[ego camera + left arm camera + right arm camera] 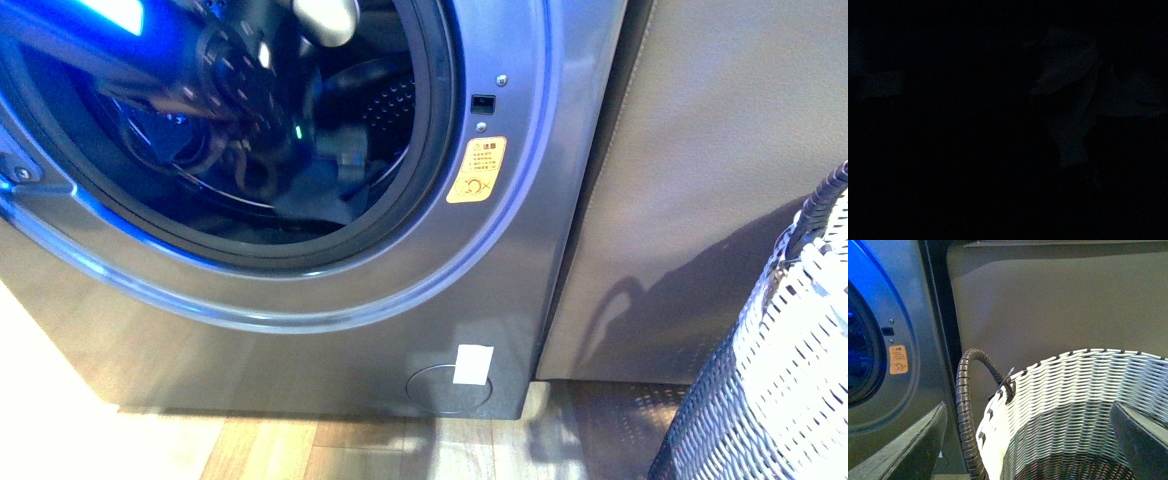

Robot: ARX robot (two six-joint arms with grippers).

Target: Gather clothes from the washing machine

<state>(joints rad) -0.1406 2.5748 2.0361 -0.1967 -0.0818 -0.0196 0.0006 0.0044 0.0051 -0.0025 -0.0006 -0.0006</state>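
Note:
The grey washing machine (520, 250) fills the left of the front view, its round porthole lit blue and the perforated drum (392, 100) showing inside. My left arm reaches into the drum. Its gripper (345, 163) is shut on the dark navy clothes (315, 200), which lie inside the drum. The left wrist view is dark. In the right wrist view my right gripper (1023, 450) is open over the mouth of the woven basket (1073, 405), nothing between its fingers (910, 447). The washing machine (913, 315) stands beside it.
The grey-white woven basket (780, 360) stands at the right on the wooden floor (330, 450), its dark wrapped handle (965, 415) arching up. A grey panel (700, 150) stands behind it. An orange warning sticker (476, 170) sits beside the porthole.

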